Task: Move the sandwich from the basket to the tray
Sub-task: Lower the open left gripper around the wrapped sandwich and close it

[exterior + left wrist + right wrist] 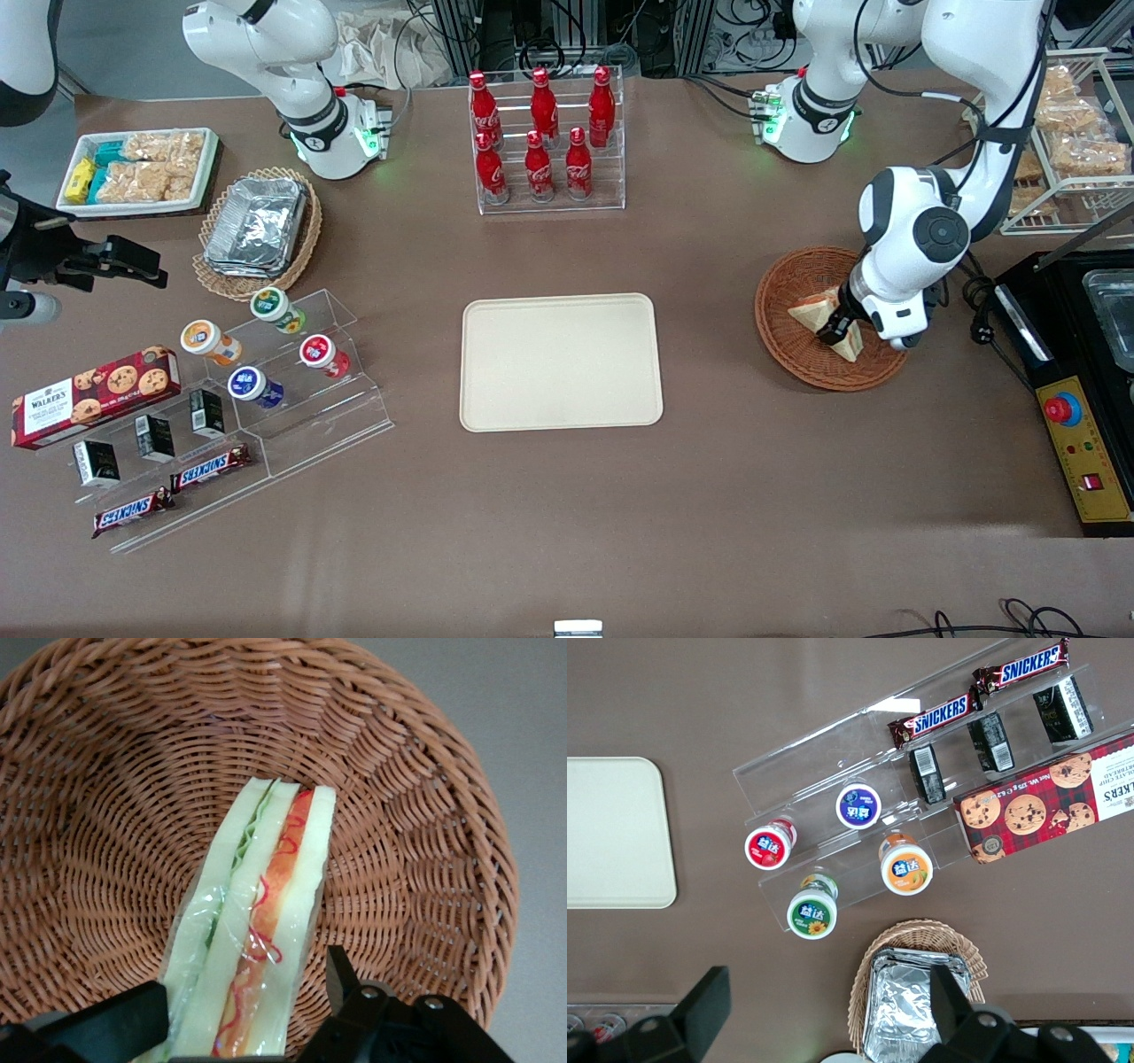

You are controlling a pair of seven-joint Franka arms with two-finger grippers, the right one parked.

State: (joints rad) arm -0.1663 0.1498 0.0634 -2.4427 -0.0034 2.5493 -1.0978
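The sandwich point(266, 904), a plastic-wrapped wedge of pale bread with orange-red and green filling, lies in the reddish-brown woven basket point(106, 771). My left gripper point(239, 1001) is lowered into the basket and open, one finger on each side of the sandwich. One finger point(120, 1020) sits against the wrap, while the other finger point(341, 979) stands a little apart from the bread. In the front view the gripper point(837, 332) covers the middle of the sandwich point(813, 312) inside the basket point(784, 283). The cream-beige tray point(496, 408) lies bare mid-table, toward the parked arm's end from the basket.
A clear rack of red cola bottles point(542, 142) stands farther from the front camera than the tray. A black control box with a red button point(1076, 443) and a wire rack of bagged snacks point(1072, 142) lie at the working arm's end, close to the basket.
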